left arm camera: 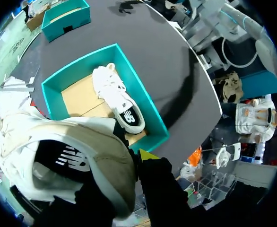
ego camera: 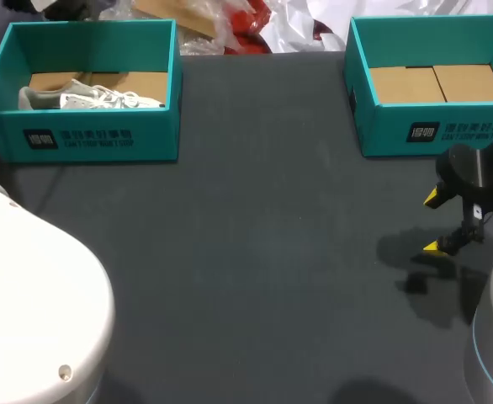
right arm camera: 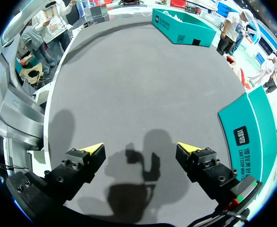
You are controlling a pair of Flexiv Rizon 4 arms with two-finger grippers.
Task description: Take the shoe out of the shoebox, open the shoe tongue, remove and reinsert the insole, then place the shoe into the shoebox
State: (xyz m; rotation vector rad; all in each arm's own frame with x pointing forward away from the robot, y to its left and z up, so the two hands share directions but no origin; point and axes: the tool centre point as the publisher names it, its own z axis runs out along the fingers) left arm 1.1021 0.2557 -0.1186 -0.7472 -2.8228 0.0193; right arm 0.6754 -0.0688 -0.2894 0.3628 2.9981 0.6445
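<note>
Upper left of the head frame: shoe (ego camera: 91, 97), lying in the left shoebox (ego camera: 87, 139), long axis across the frame. Left claw (left arm camera: 147, 157) nearer, shoe ahead of it; closed on another shoe. Right claw (ego camera: 432, 223) spread, lower right, well apart.

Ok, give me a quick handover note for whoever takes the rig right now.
Right pincer: open, empty, above the table in front of the empty shoebox.
Left pincer: near the other shoebox; gripping the shoe.
Shoe: held in the left pincer.
Done: shoe lifted out.
To do: open tongue, insole out and back, return shoe to box.
</note>
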